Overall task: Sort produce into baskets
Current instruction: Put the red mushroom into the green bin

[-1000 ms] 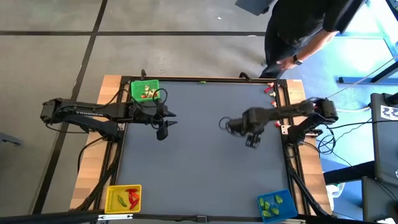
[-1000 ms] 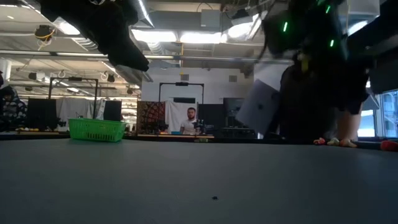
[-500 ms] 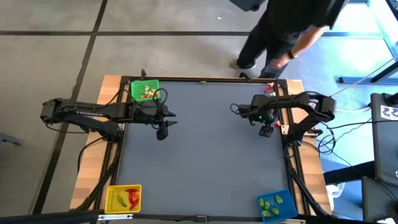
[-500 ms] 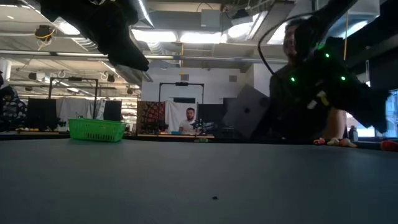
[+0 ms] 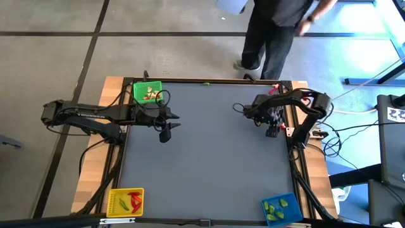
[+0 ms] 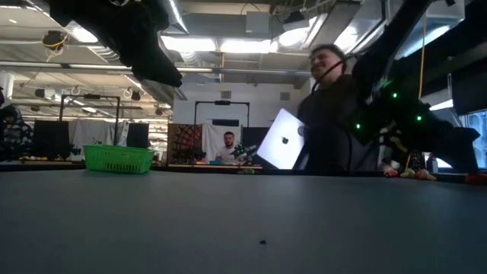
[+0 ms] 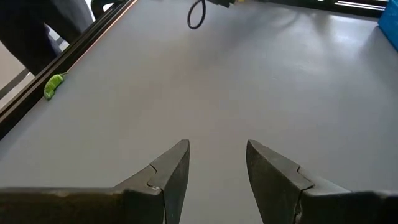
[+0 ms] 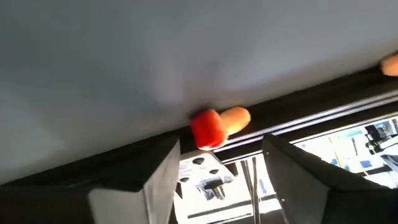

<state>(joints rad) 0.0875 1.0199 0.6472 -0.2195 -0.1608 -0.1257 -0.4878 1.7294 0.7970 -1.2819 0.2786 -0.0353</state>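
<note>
Red-orange produce piece (image 8: 217, 126) at tabletop (image 5: 209, 152) edge: light, rigid, slippery; I'd pinch mid-body. Right end effector (image 8: 221, 177) open, empty.

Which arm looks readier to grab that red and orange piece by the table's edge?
The right: its open gripper faces the red and orange piece close up. The left gripper hovers far across the table.

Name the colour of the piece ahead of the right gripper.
Red and orange piece, clearest in the right wrist view.
</note>
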